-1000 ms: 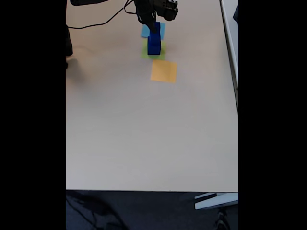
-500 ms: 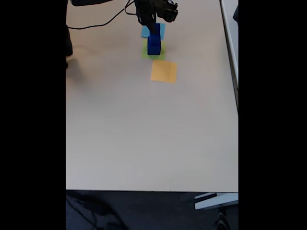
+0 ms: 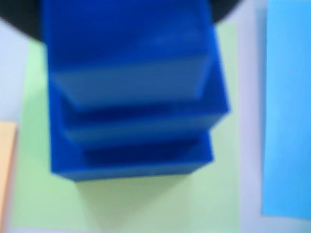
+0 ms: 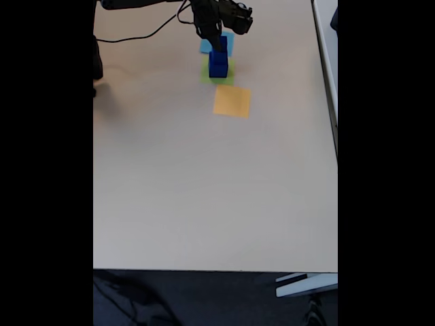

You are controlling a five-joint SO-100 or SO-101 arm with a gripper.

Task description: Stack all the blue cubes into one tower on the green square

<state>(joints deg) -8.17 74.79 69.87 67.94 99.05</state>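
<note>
Far end of tabletop (image 4: pixel 204 176): the tower (image 4: pixel 218 60) of blue cubes (image 3: pixel 131 97) stands on the green square (image 4: pixel 208 77), with the arm directly over it.
Stack order: the wrist view shows three stepped tiers, all cubes of about the same size.
Footing: green paper shows on every side of the base (image 3: pixel 221 194), so the tower sits inside the square, not over its edge.
Pincer (image 4: pixel 219 37): it hangs right at the top cube; it is most likely still gripping it.
Task state: judged complete or nearly so, with all three cubes piled.
Neighbours: a light-blue square (image 3: pixel 286 107) lies just beside the green one, on the right in the wrist view; an orange square (image 4: pixel 232 101) lies nearer the camera in the fixed view.
Cable (image 4: pixel 136 34): trails across the tabletop left of the arm, well apart from the tower.
Obstructions: nothing blocks a straight lift; the risk is nudging the top cube while retreating.
</note>
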